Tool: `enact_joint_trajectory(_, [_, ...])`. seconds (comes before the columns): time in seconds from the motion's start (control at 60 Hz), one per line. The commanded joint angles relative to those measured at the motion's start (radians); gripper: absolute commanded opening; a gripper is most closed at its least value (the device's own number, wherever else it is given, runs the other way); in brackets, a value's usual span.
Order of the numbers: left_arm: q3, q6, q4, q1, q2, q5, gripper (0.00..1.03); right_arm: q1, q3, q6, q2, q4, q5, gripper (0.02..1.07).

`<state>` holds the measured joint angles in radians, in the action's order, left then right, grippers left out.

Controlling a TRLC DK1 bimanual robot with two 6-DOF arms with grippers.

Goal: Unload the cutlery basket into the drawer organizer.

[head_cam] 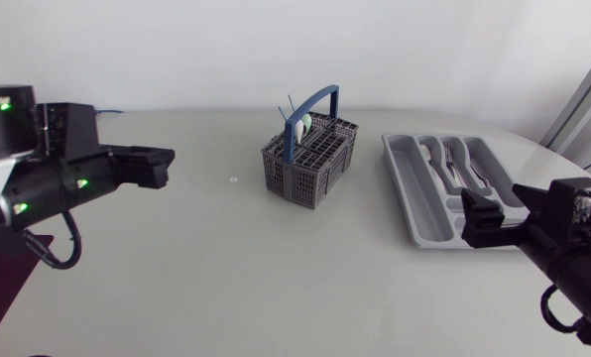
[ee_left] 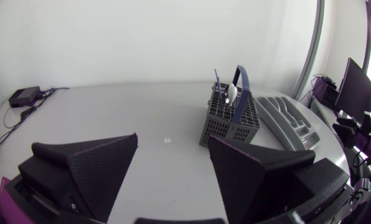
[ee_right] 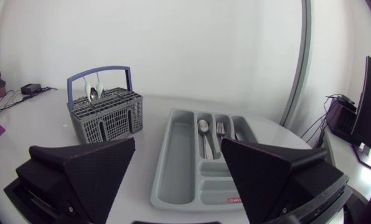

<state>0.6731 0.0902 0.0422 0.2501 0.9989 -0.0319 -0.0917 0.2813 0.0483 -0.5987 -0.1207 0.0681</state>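
Right gripper (head_cam: 479, 220) hovers spread at the near right, by the near edge of the drawer organizer (head_cam: 412, 188), while left gripper (head_cam: 163, 165), equally spread, points right toward the cutlery basket (head_cam: 310, 164), well apart from it.

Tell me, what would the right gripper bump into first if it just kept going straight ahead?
The nearest thing is the grey drawer organizer, lying just ahead of the right gripper's open fingers with nothing between. The gripper is well above it, though, so it would most likely pass over.
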Motion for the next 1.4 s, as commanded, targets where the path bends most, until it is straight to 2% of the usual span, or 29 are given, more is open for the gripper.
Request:
enact_joint_trajectory(0.0, [0.106,0.032,0.041,0.04,0.11,0.03,0.94,-0.019,0.067,-0.024,-0.099,0.027,0.007,1.02])
enact_joint_trajectory(0.2, [0.341,-0.012,0.189,0.106,0.377,0.032,0.94,-0.068,0.176,-0.016,-0.314,0.082,0.007,1.02])
enact_joint_trajectory(0.317, [0.499,-0.161,0.269,0.141,0.549,0.032,0.94,-0.108,0.226,0.071,-0.417,0.122,-0.001,1.02])
enact_joint_trajectory(0.4, [0.594,-0.219,0.332,0.172,0.638,0.05,0.95,-0.123,0.243,0.147,-0.461,0.135,-0.017,1.02])
enact_joint_trajectory(0.45, [0.632,-0.264,0.344,0.192,0.675,0.043,0.95,-0.132,0.26,0.199,-0.49,0.156,-0.016,1.02])
enact_joint_trajectory(0.617, [0.772,-0.245,0.343,0.247,0.81,-0.006,0.94,-0.149,0.28,0.291,-0.576,0.167,-0.03,1.02])
enact_joint_trajectory(0.733, [0.869,-0.214,0.343,0.256,0.9,-0.065,0.83,-0.154,0.28,0.308,-0.601,0.167,-0.063,1.02])
enact_joint_trajectory(0.8, [0.916,-0.201,0.344,0.258,0.94,-0.071,0.78,-0.155,0.283,0.314,-0.607,0.167,-0.071,1.02])
enact_joint_trajectory(0.883, [0.962,-0.195,0.343,0.255,0.977,-0.072,0.76,-0.155,0.286,0.318,-0.613,0.167,-0.079,1.02])
enact_joint_trajectory(0.967, [1.01,-0.195,0.34,0.25,1.018,-0.074,0.63,-0.155,0.288,0.328,-0.622,0.167,-0.091,1.02])
enact_joint_trajectory(1.083, [1.037,-0.201,0.334,0.256,1.052,-0.074,0.55,-0.155,0.289,0.332,-0.644,0.161,-0.091,1.02])
enact_joint_trajectory(1.267, [1.037,-0.198,0.343,0.261,1.064,-0.072,0.24,-0.155,0.294,0.332,-0.655,0.161,-0.094,1.02])
enact_joint_trajectory(1.383, [1.025,-0.202,0.375,0.252,1.047,-0.072,0.17,-0.161,0.292,0.332,-0.655,0.161,-0.096,1.02])
